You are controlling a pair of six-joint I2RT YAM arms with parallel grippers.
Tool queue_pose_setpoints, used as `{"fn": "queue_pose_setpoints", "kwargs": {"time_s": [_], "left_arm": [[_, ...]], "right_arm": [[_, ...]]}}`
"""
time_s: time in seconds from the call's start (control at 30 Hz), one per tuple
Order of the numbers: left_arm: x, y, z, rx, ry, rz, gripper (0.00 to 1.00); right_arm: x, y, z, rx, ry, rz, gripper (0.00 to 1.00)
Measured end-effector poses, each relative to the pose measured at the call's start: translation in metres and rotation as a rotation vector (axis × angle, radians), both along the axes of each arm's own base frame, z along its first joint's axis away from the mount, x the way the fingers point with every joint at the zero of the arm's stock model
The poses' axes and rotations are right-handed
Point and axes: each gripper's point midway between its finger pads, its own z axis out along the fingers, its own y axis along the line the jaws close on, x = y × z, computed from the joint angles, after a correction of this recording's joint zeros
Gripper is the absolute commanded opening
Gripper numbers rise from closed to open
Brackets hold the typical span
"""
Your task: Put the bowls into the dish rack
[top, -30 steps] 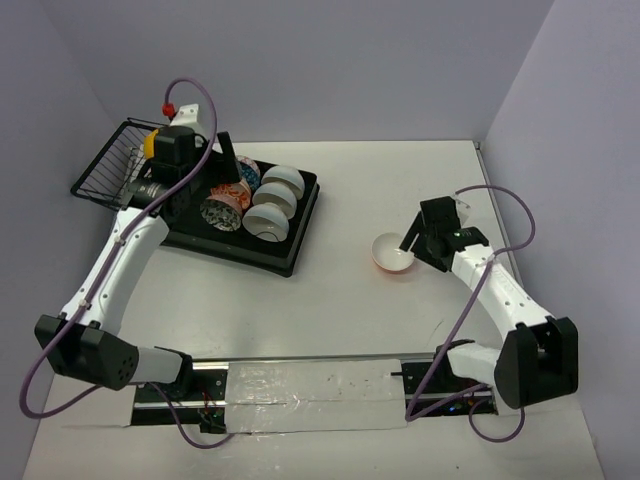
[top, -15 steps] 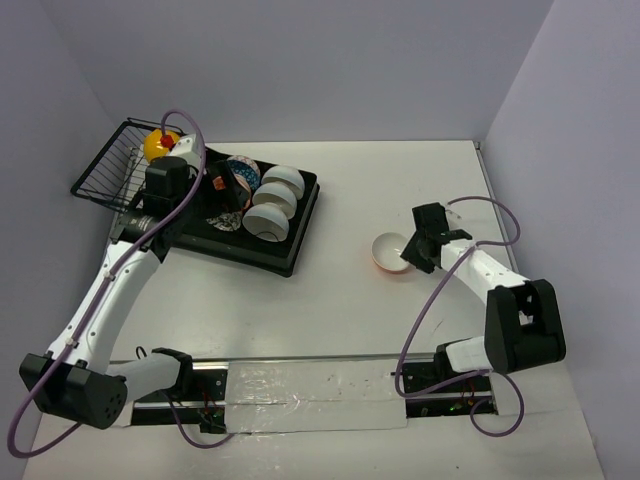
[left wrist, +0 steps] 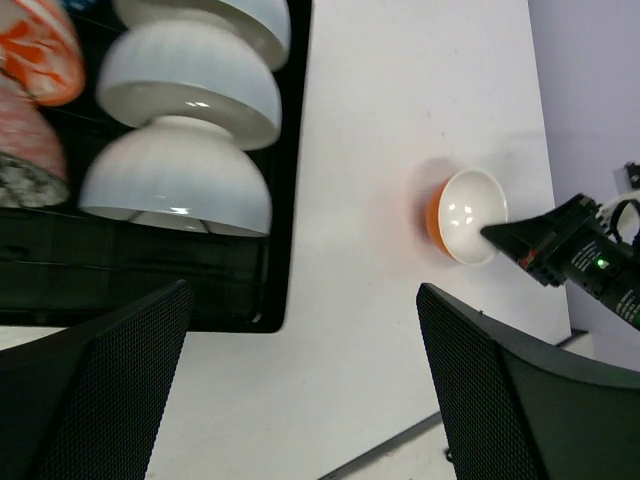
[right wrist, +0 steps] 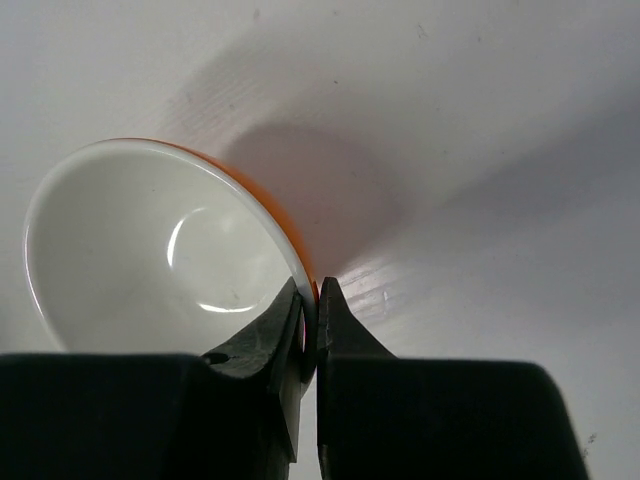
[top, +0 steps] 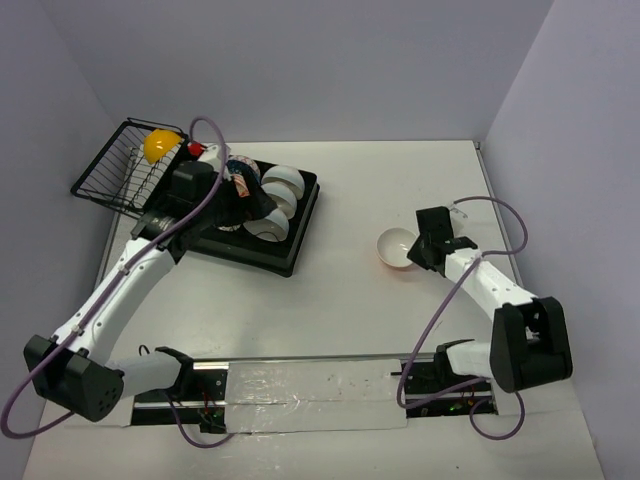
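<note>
An orange bowl (top: 395, 248) with a white inside sits tilted on the white table, right of centre. My right gripper (top: 418, 250) is shut on its near rim, one finger inside and one outside (right wrist: 312, 290); in the right wrist view the bowl (right wrist: 160, 250) fills the left side. The black dish rack (top: 297, 245) at the far left holds three white bowls (top: 278, 192) in a row and patterned bowls (left wrist: 40, 50) beside them. A yellow bowl (top: 160, 143) lies in the wire basket (top: 110, 170). My left gripper (top: 248, 200) hangs open and empty over the rack (left wrist: 303, 300).
A metal rail with tape (top: 310, 385) runs along the near edge between the arm bases. Purple walls close in the table at the back and both sides. Purple cables loop from both arms.
The right gripper has closed on the orange bowl's rim and the bowl now tilts. The left arm has swung right, over the rack's bowls, still open.
</note>
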Motion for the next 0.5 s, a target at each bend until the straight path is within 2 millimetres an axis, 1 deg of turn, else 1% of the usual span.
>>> {"fn": "queue_pose_setpoints", "kwargs": {"time_s": [0.07, 0.13, 0.23, 0.37, 0.43, 0.5], "left_arm": [[-0.003, -0.020, -0.005, -0.003, 0.022, -0.036, 0.99], [-0.007, -0.040, -0.010, -0.001, 0.045, -0.071, 0.99], [-0.009, -0.069, -0.014, 0.007, 0.068, -0.112, 0.99], [-0.011, -0.108, -0.013, 0.017, 0.072, -0.167, 0.99], [-0.014, -0.126, -0.014, 0.031, 0.075, -0.195, 0.98], [-0.017, -0.143, -0.016, 0.044, 0.078, -0.221, 0.97]], "right_arm": [[0.000, 0.001, 0.013, -0.014, -0.040, 0.011, 0.00], [-0.001, 0.009, 0.027, -0.028, -0.070, 0.042, 0.00], [0.001, 0.030, 0.050, -0.047, -0.121, 0.111, 0.00], [0.000, 0.062, 0.078, -0.033, -0.185, 0.198, 0.00], [-0.001, 0.072, 0.089, -0.022, -0.209, 0.221, 0.00], [-0.003, 0.079, 0.098, -0.009, -0.225, 0.232, 0.00]]}}
